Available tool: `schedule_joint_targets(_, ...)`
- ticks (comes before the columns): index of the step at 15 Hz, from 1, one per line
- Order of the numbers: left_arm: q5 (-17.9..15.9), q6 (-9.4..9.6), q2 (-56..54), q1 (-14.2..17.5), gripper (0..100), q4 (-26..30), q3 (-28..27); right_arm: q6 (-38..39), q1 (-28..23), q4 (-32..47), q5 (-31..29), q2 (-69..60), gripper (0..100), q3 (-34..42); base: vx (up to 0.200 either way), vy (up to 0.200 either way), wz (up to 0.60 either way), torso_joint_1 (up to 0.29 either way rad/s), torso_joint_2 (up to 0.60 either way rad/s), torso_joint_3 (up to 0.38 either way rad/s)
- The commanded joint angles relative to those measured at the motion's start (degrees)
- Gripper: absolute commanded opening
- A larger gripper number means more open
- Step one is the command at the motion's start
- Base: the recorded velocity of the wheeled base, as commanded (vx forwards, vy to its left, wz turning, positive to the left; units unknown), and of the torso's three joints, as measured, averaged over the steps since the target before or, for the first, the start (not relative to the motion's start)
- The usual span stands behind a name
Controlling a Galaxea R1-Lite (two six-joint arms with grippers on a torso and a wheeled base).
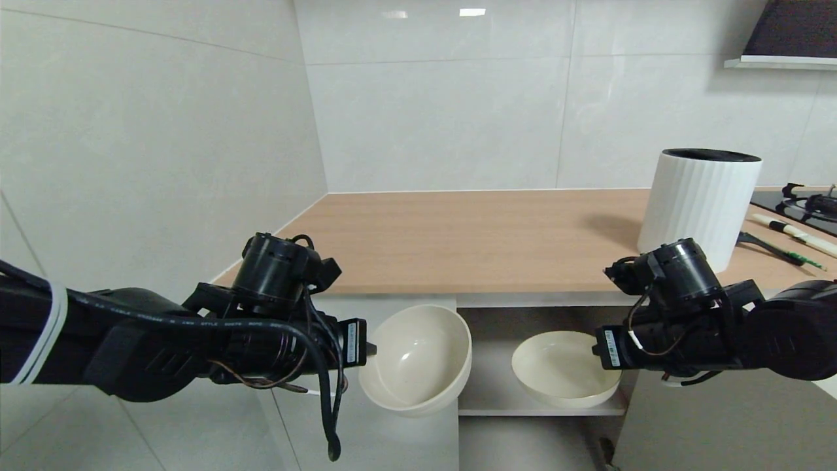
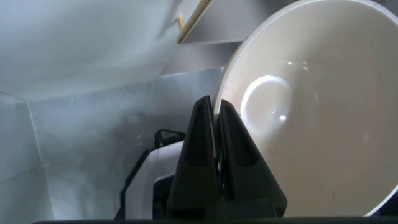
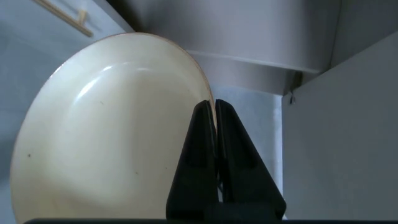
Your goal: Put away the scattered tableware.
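On my left, the left tool (image 1: 371, 350) is pinched tight on the rim of a deep cream bowl (image 1: 418, 360), one finger inside the wall and one outside. The bowl hangs tilted on its side, mouth facing back toward me, just below the front edge of the tabletop (image 1: 471, 242) and in front of the left edge of the open cabinet.

Further right, a shallower cream bowl (image 1: 559, 366) hangs in front of the open compartment. The right tool (image 1: 598, 350) is closed on its right rim, fingers nearly together with only the thin wall between them.

Up on the tabletop, to the right, a white ribbed canister (image 1: 700, 209) stands upright. Beyond it lie a black-handled utensil (image 1: 775, 250) and a pale one (image 1: 794, 234), near the stove (image 1: 807, 206).
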Motion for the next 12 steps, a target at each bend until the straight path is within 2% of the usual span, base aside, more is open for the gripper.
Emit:
schedule_joint_targets(1,0.0,-0.01,0.1,0.02,0,-0.04,0.0,0.02,0.03,-0.04,-0.01,0.32,0,-0.02,0.0,0.0,0.0,-0.178,0.46,0.281)
schedule_joint_targets(9,0.27,-0.01,0.45,-0.07,0,-0.04,0.0,0.02,0.03,-0.12,-0.19,1.2,0,-0.1,0.0,0.0,0.0,-0.165,0.46,0.293)
schedule_joint_targets(12,0.27,-0.01,0.54,-0.07,0,-0.04,0.0,0.02,-0.06,-0.48,-0.19,1.46,0,-0.1,0.0,0.0,0.0,-0.074,0.39,0.264)
